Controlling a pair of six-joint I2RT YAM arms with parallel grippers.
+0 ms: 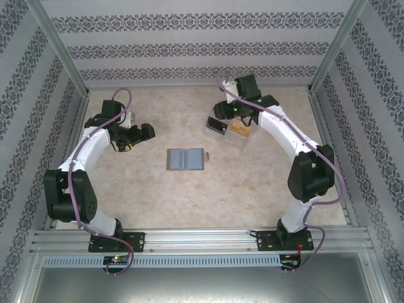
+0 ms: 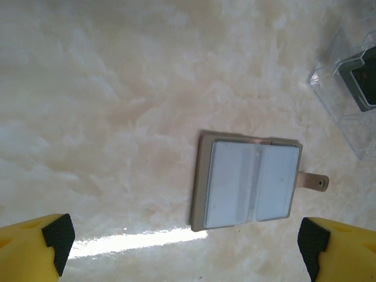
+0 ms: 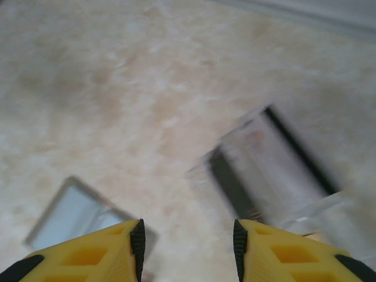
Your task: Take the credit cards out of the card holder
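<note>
The grey card holder [image 1: 185, 159] lies open and flat on the table middle, its two panels showing [image 2: 249, 182], with one corner at the lower left of the right wrist view [image 3: 70, 214]. A dark credit card [image 1: 218, 125] and a gold credit card [image 1: 240, 129] lie in the clear tray [image 1: 235, 140]. My right gripper [image 3: 187, 247] hovers over the tray's left end, open, nothing between its fingers. The left gripper [image 2: 185, 241] stands wide open and empty, left of the holder [image 1: 146, 132] and above the table.
The clear tray [image 2: 338, 103] with the dark card [image 2: 361, 79] sits just right of and behind the holder, blurred in the right wrist view [image 3: 276, 170]. A small brown tab [image 2: 311, 181] sticks out of the holder's right side. Patterned walls and metal posts fence the table.
</note>
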